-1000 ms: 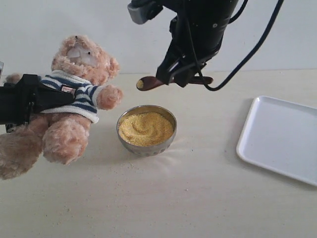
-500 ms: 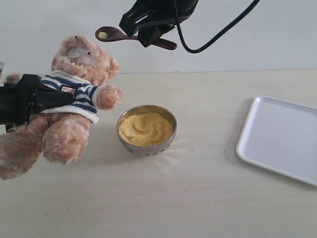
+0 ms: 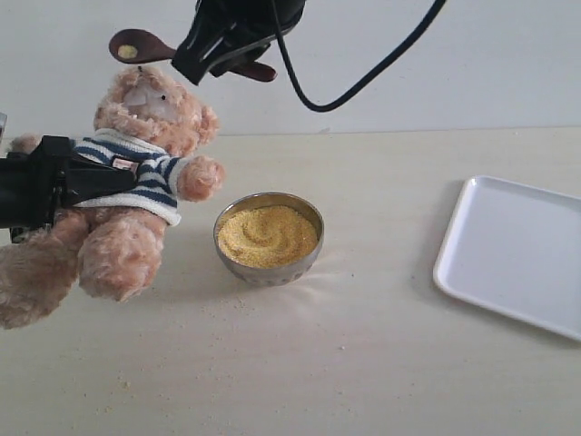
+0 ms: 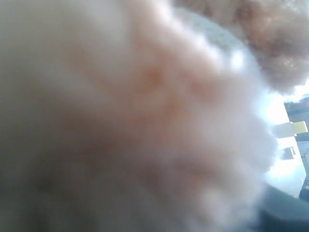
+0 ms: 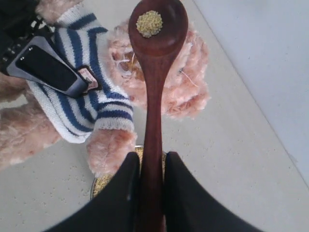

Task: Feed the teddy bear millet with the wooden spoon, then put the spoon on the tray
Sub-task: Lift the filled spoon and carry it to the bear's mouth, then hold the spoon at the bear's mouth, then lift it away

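Closure of the right gripper (image 5: 150,162) on the wooden spoon (image 5: 154,87) is shown in the right wrist view: the two black jaws are pressed narrowly against either side of the slim handle, near its end. The oval bowl of the spoon is pointed away from the jaws and lies level, hollow upward. A small heap of millet (image 5: 149,23) is carried in that hollow.

In the exterior view the right gripper (image 3: 211,56) is positioned high over the left part of the table (image 3: 363,363). The wooden spoon (image 3: 141,45) is held just above the head of the teddy bear (image 3: 136,173); whether the two touch cannot be told. A black cable (image 3: 363,77) is looped down from the arm in front of the pale wall (image 3: 472,64).

The left gripper (image 3: 100,174) is closed on the torso of the teddy bear, its fingers laid across the striped shirt. The bear is held tilted back, face turned upward. The left wrist view is filled by blurred fur of the teddy bear (image 4: 120,121), so the jaws are not shown there.

A round metal bowl (image 3: 269,272) is set on the table just beside the bear's leg and paw. It is filled with a mound of yellow millet (image 3: 268,234). A few loose grains are scattered on the table near it. The white tray (image 3: 508,254) is placed well apart from the bowl, at the right edge of the view.
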You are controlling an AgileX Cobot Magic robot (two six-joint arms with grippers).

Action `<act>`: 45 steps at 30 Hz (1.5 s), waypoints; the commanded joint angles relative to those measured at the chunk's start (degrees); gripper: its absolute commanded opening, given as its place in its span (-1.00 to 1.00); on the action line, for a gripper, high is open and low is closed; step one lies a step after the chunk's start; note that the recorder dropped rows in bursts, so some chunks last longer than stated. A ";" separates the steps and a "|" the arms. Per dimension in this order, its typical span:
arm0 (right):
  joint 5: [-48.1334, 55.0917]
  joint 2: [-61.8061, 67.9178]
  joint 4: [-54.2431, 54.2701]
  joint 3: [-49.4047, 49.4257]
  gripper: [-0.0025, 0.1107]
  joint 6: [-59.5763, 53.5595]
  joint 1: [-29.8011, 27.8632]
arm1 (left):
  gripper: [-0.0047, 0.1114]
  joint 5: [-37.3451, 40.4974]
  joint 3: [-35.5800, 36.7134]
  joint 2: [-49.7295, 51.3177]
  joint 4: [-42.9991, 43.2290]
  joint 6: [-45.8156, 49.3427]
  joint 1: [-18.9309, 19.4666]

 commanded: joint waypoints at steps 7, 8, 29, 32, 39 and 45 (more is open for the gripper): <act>-1.24 3.29 -6.56 -0.30 -0.96 -1.65 1.05 | -0.83 1.10 -0.08 -0.03 -0.78 0.45 0.24; -1.36 3.43 -6.98 -0.30 -0.96 -3.29 1.17 | -0.83 1.10 -0.08 -0.03 -0.78 0.45 0.24; -5.01 4.94 -21.68 -0.30 -0.96 -14.87 5.28 | -0.83 1.10 -0.08 -0.03 -0.78 0.45 0.24; -5.01 5.54 -27.15 -0.30 -0.96 -12.90 6.27 | -0.83 1.10 -0.08 -0.03 -0.78 0.45 0.24; -5.53 6.69 -31.25 -0.30 -0.96 -11.00 6.98 | -0.83 1.10 -0.08 -0.03 -0.78 0.45 0.24; -6.02 6.69 -40.81 -0.30 -0.96 -6.99 8.50 | -0.83 1.10 -0.08 -0.03 -0.93 0.45 0.24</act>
